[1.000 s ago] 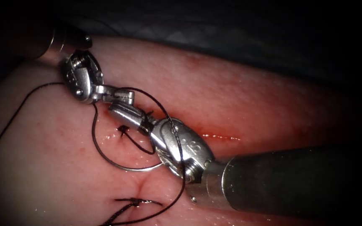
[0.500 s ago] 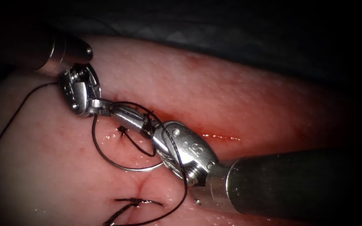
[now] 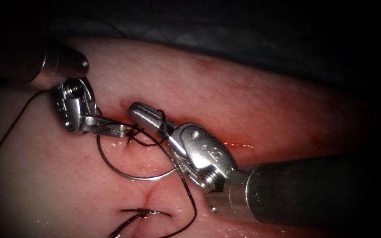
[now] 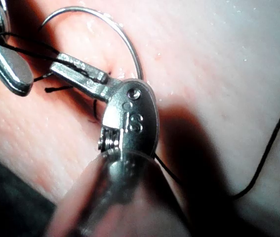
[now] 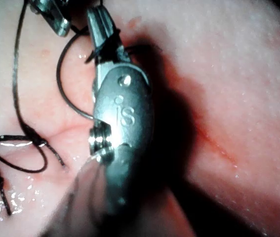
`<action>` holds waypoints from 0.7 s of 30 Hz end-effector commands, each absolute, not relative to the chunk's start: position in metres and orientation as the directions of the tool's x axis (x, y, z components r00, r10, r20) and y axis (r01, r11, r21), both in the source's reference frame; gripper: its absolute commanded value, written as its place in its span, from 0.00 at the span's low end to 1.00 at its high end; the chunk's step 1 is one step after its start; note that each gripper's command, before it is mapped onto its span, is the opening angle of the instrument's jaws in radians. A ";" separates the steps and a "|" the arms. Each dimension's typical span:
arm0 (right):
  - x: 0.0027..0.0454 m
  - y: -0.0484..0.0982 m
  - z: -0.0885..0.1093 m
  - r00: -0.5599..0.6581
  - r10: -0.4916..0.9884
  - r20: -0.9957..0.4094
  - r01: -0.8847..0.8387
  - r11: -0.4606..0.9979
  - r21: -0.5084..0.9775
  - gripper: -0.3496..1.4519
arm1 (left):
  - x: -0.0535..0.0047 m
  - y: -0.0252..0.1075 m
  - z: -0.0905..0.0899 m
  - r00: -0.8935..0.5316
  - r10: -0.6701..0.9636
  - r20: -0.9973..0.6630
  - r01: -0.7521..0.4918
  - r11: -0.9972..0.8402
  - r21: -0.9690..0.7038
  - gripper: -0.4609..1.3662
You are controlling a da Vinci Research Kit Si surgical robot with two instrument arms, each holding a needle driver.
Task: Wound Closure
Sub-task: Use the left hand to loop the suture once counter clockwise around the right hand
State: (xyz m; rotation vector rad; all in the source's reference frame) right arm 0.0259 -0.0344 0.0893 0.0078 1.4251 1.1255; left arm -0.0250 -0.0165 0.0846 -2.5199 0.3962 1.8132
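Showing progress on the pale pink slab of tissue (image 3: 252,101), two finished knots of dark thread (image 3: 144,213) sit low on the cut, and a third stitch (image 3: 131,139) with short tails lies higher, not yet tied. The left arm's silver needle driver (image 3: 122,130) has its jaws pressed together on the black thread (image 3: 184,180) beside that stitch. The right arm's silver needle driver (image 3: 140,110), thread looped around it, appears pressed together on nothing. The thin curved steel needle (image 3: 133,175) lies free on the tissue, left of the cut.
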 end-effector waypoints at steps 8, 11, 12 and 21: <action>0.0265 -0.034 0.089 -0.292 0.633 -0.717 -0.587 0.473 0.657 0.00 | -0.0255 -0.017 0.085 0.282 -0.211 -0.936 -0.222 -0.963 0.150 0.06; 0.0271 -0.034 0.089 -0.298 0.643 -0.706 -0.586 0.460 0.667 0.00 | -0.0259 -0.017 0.085 0.279 -0.211 -0.937 -0.225 -0.963 0.150 0.06; 0.0273 -0.034 0.089 -0.296 0.653 -0.697 -0.587 0.452 0.672 0.00 | -0.0261 -0.017 0.084 0.277 -0.218 -0.936 -0.231 -0.961 0.155 0.06; 0.0279 -0.035 0.090 -0.351 0.686 -0.638 -0.608 0.352 0.712 0.14 | -0.0265 -0.017 0.084 0.263 -0.220 -0.939 -0.226 -0.961 0.162 0.06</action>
